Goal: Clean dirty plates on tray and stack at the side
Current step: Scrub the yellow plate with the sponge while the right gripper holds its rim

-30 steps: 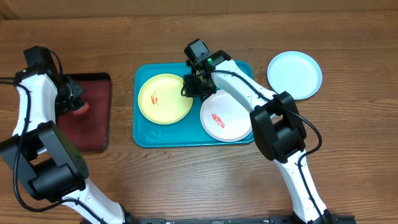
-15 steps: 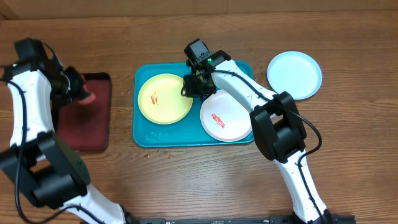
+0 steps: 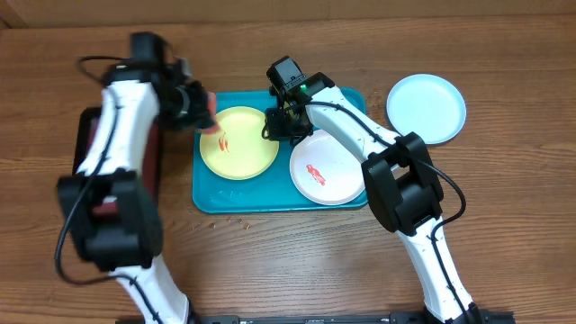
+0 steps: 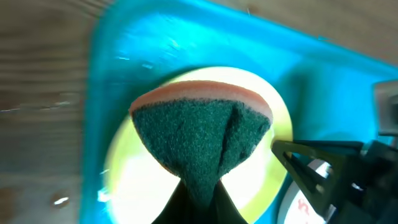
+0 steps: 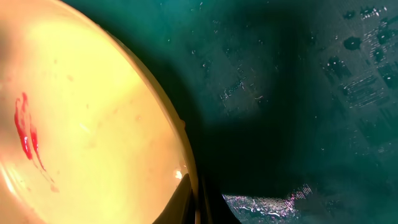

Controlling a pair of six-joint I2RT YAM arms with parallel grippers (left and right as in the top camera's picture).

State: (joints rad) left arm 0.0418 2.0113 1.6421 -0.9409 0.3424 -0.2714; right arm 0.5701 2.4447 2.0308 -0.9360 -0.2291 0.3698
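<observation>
Both your grippers are busy: left gripper point(image 3: 202, 109) clamps the sponge point(image 4: 202, 140) over the yellow plate point(image 3: 243, 148), left on the tray point(image 3: 211, 196); right gripper point(image 3: 276, 127) pinches its right rim. Press flat, scrub the smear point(image 3: 222, 141).

The yellow-green plate point(image 3: 238, 144) and teal tray point(image 3: 270, 200) look glossy plastic, the sponge point(image 4: 199, 134) rough-fibred, the table point(image 3: 297, 261) grained wood.

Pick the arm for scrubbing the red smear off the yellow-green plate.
Left. The left claw holds the sponge over the yellow-green plate, near the red smear. The right claw has no sponge; it appears to pinch that plate's right rim, so it likely serves better steadying it.
</observation>
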